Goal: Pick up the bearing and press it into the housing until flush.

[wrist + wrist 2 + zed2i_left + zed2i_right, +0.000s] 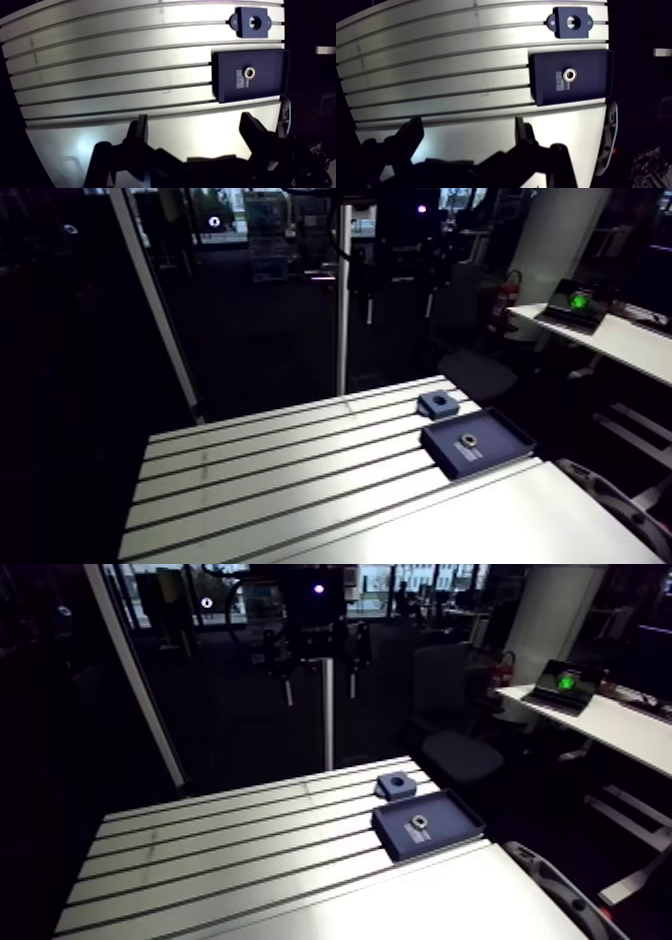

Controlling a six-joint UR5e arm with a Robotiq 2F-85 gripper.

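Although a small white label [240, 79] with barcode-like bars lies on the floor of the dark blue tray [270, 75], its print is too small to read, and no other writing or brand shows on the parts. The bearing [250, 73], a small metallic ring lying flat with its bore up, sits near the middle of that tray, just beside the label. Beyond the tray's far edge, near but apart from it, rests the housing [244, 24], a dark blue block with a round bore and small ears at its sides. The tray lies on the slotted aluminium table [125, 75], whose long grooves run past it; along the tray's near edge the slots give way to a smooth plain strip catching bright glare. Over that strip, on the near side of the tray and off to one side of it, hangs the gripper [195, 120], its two dark fingers [140, 132] spread wide apart with nothing between them. Past the table's edges everything is dim.
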